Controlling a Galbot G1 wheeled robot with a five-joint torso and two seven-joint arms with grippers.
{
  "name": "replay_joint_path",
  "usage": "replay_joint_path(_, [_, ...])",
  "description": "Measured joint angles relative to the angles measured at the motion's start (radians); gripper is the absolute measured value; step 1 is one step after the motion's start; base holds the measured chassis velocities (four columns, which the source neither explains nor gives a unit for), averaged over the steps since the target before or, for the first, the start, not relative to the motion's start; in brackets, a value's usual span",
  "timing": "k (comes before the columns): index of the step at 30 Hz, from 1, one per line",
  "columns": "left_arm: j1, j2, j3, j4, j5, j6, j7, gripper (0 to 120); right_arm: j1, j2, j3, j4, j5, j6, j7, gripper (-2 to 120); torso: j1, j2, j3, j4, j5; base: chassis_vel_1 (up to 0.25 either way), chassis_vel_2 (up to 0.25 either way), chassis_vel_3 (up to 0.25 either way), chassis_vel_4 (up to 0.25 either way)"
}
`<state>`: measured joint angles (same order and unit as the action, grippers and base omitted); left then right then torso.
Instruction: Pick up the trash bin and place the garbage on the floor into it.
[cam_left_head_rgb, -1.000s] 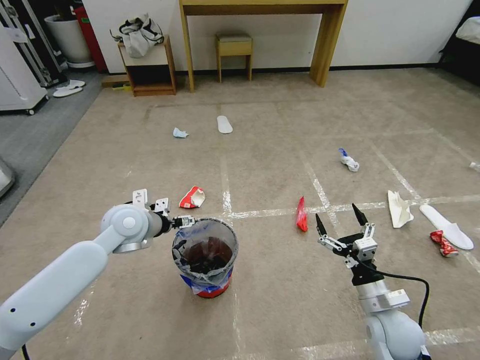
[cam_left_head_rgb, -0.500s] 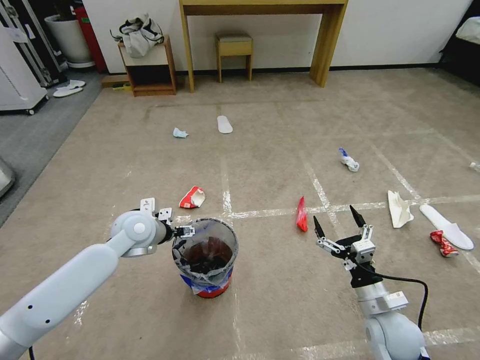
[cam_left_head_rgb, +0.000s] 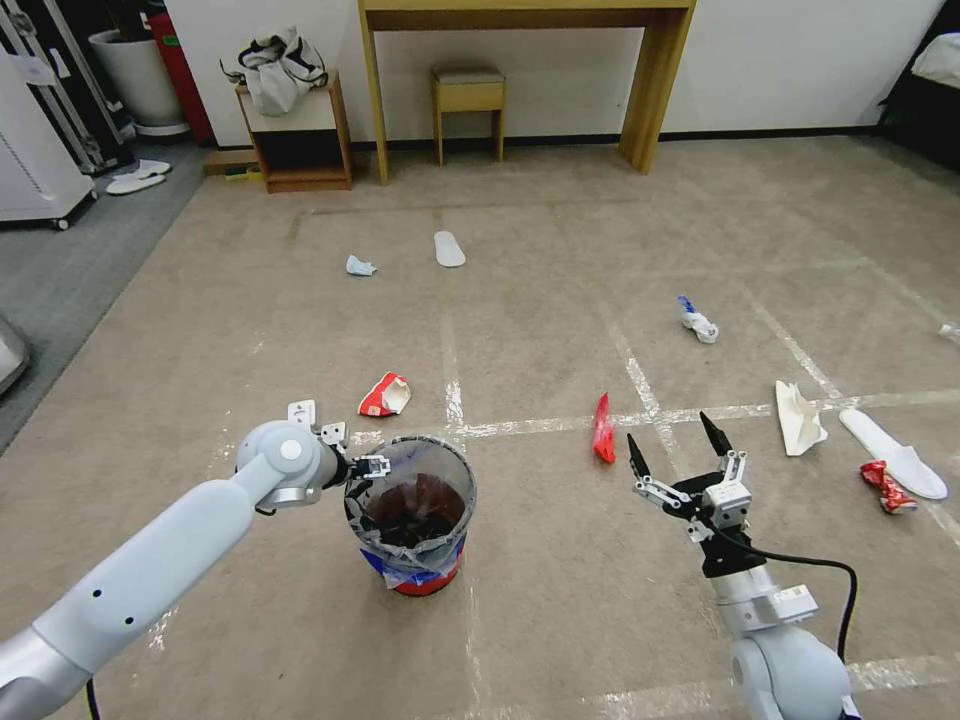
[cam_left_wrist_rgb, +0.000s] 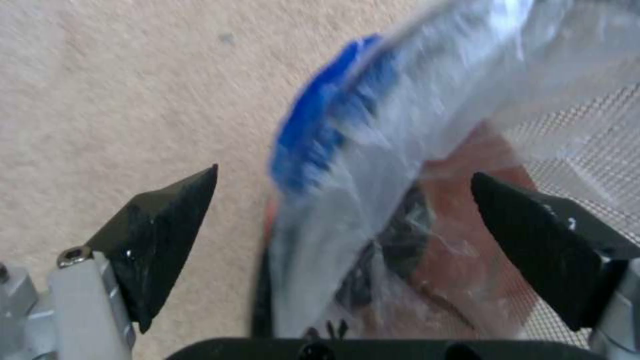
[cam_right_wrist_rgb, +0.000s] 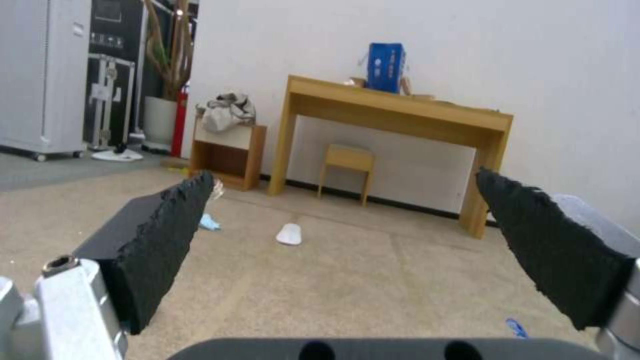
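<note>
Left end effector (cam_left_wrist_rgb: 343, 192) spread wide astride the trash bin (cam_left_head_rgb: 411, 515) rim — right end effector (cam_left_head_rgb: 673, 445) likewise agape.

The red trash bin (cam_left_head_rgb: 411, 510) with its bluish liner stands upright on the beige floor (cam_left_head_rgb: 560, 600); garbage (cam_left_head_rgb: 603, 428) lies scattered beyond.

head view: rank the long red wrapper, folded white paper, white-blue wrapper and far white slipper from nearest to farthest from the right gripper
Measured from the right gripper, open above the carpet:
1. Long red wrapper, just to its left, on the tape line.
2. Folded white paper, off to its right.
3. White-blue wrapper, ahead of it, further up the floor.
4. Far white slipper, well ahead and to the left, toward the desk.
</note>
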<state>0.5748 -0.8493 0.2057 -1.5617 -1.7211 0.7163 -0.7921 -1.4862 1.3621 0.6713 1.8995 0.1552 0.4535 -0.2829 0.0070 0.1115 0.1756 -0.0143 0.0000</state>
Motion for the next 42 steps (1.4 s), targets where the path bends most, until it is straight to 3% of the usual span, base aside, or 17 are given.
replay_joint_path(4, [0.002,-0.011,0.000,0.005,-0.021,0.009,-0.019,100,0.000,-0.002,0.000,-0.001,0.001,0.001,0.001,100,0.000,0.000,0.000,0.0000,0.0000,0.000,0.000,0.000,0.000])
replay_joint_path(12, [0.006,-0.035,-0.002,0.022,-0.118,0.018,-0.131,100,0.002,-0.003,-0.001,-0.007,0.002,0.011,0.001,100,0.000,0.000,0.000,0.0001,0.0001,0.000,0.000,0.000,0.000])
replay_joint_path(17, [0.007,-0.045,-0.004,0.032,-0.135,0.018,-0.144,94,0.000,-0.003,-0.001,-0.009,0.002,0.017,0.001,100,0.000,0.000,0.000,-0.0001,0.0000,0.000,0.000,0.000,0.000])
replay_joint_path(28, [0.032,-0.030,-0.009,-0.022,-0.160,0.001,-0.171,50,-0.016,-0.007,0.000,0.003,0.004,0.023,0.003,100,0.000,0.000,0.000,0.0002,0.0001,0.000,0.000,0.000,0.000])
replay_joint_path(31, [0.035,-0.027,-0.010,-0.029,-0.165,-0.001,-0.173,47,-0.019,-0.007,0.001,0.005,0.004,0.025,0.003,100,0.000,0.000,0.000,0.0001,0.0001,0.000,0.000,0.000,0.000])
replay_joint_path(33, [0.043,-0.016,-0.012,-0.044,-0.166,-0.009,-0.178,33,-0.029,-0.006,0.003,0.009,0.003,0.031,0.003,100,0.000,0.000,0.000,0.0000,-0.0003,0.000,0.000,0.000,0.000])
replay_joint_path(37, [0.049,-0.001,-0.018,-0.061,-0.166,-0.015,-0.183,25,-0.037,-0.004,0.004,0.014,0.002,0.034,0.003,100,0.000,0.000,0.000,0.0000,-0.0001,0.000,0.000,0.000,0.000])
replay_joint_path(39, [0.057,0.010,-0.023,-0.081,-0.166,-0.021,-0.191,11,-0.045,-0.002,0.004,0.021,0.000,0.037,0.003,100,0.000,0.000,0.000,0.0001,-0.0001,0.000,0.000,0.000,0.000])
replay_joint_path(42, [0.065,0.017,-0.024,-0.093,-0.165,-0.029,-0.202,1,-0.052,0.000,0.005,0.030,-0.002,0.037,0.003,100,0.000,0.000,0.000,0.0000,-0.0001,0.000,0.000,0.000,0.000])
